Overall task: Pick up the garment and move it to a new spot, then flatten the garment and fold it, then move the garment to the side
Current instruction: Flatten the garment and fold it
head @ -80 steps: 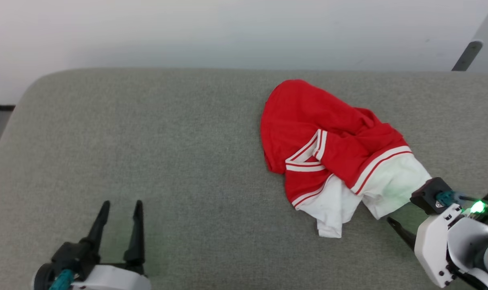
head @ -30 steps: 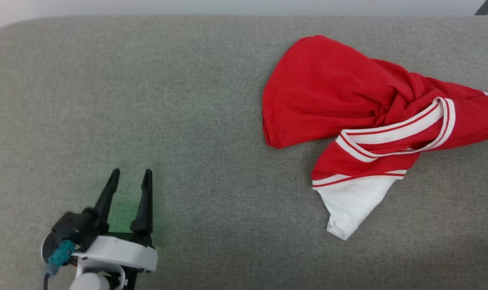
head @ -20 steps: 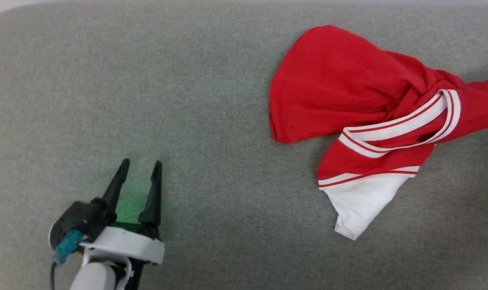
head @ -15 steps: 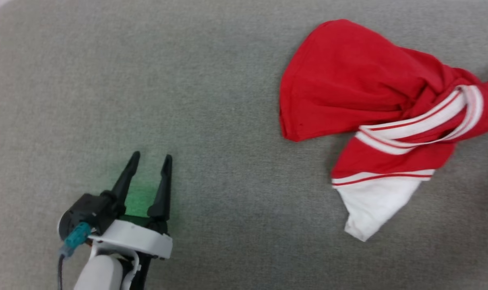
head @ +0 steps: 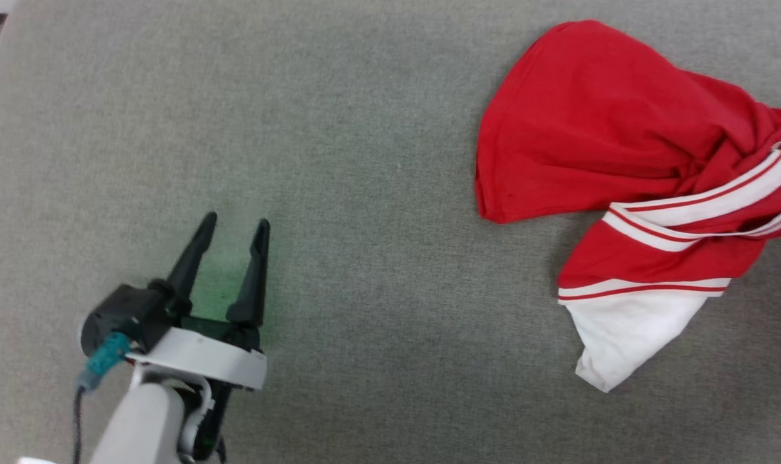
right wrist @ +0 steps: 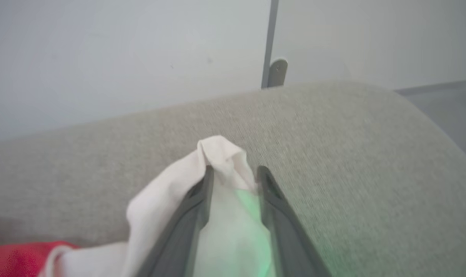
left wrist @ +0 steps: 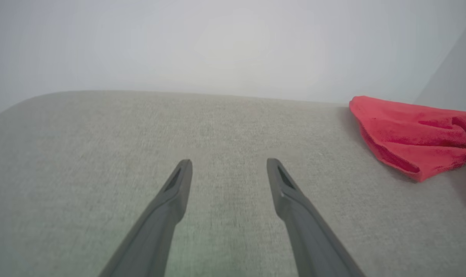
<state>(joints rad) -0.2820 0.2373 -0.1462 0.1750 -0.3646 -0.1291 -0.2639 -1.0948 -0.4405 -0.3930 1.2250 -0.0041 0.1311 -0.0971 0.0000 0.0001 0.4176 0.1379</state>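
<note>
Garment [head: 597, 122] white fold between parted R gripper [right wrist: 233, 171] fingers [right wrist: 196, 207]; L gripper [head: 236, 219] well apart.

Bright red cloth garment [head: 590, 122]: soft, matt and creased. Its white panels are the same matt cloth, thin and limp.
Grey cloth-covered table [head: 377, 193]: coarse woven texture, matt, faintly flecked.
Left gripper [head: 234, 223]: jaws of smooth, dark, matt plastic.
White wrist shell [head: 197, 368]: smooth plastic with a slight sheen.
Pale wall [left wrist: 217, 46]: smooth, matt.
</note>
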